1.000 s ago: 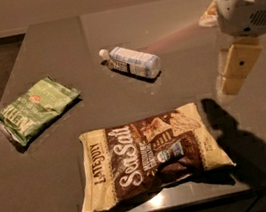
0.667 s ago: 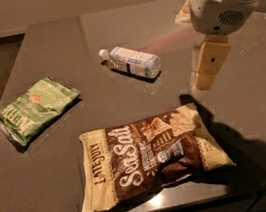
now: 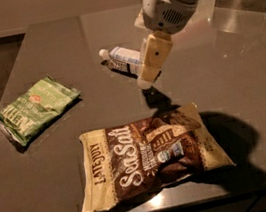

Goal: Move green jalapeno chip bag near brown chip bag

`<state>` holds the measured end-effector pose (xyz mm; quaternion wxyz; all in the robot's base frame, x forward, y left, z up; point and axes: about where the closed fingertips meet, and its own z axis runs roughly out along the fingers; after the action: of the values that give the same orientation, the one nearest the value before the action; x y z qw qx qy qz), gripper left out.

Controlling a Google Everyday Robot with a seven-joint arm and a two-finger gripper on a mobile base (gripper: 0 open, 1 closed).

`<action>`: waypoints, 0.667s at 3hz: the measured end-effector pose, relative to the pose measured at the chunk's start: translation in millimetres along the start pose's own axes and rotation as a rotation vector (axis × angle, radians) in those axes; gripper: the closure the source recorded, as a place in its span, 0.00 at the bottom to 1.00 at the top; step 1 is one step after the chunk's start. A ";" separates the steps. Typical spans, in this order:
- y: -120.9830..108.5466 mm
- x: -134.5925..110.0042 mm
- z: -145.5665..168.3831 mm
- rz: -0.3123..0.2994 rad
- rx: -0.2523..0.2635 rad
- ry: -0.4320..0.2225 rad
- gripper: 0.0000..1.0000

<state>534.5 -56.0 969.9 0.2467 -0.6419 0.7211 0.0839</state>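
Jaws: fully spread; nothing visibly hangs from them. My gripper (image 3: 144,81) hovers above the grey table (image 3: 38,53), tip pointing down, apart from both bags.

Closest thing: the clear bottle (image 3: 122,59), lying on its side just behind and to the left of the tip, and partly hidden by it in this view. Touching or only overlapping, I cannot say.

Below and nearer the camera: the brown chip bag (image 3: 152,158), lying flat, with my shadow falling across its upper edge and right side.

Farthest out: the green jalapeno chip bag (image 3: 34,109), well to the left of the tip, lying flat near the table's left edge and well apart from the brown bag. Not yet grasped; I judge the task barely begun.

Risks as I judge them:
- Crossing low toward the green bag could clip the bottle and set it rolling.
- A shallow pinch on crinkly film may slip.
- Pressing down off-centre could shove the green bag toward the edge.
- Carrying it in low could snag the brown bag.
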 end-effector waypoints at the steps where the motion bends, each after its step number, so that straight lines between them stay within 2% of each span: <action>1: -6.7 -39.3 28.8 0.019 -0.040 -0.075 0.00; 2: -5.3 -90.1 71.1 0.024 -0.070 -0.116 0.00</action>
<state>562.1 54.0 951.2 0.2646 -0.6354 0.7099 0.1491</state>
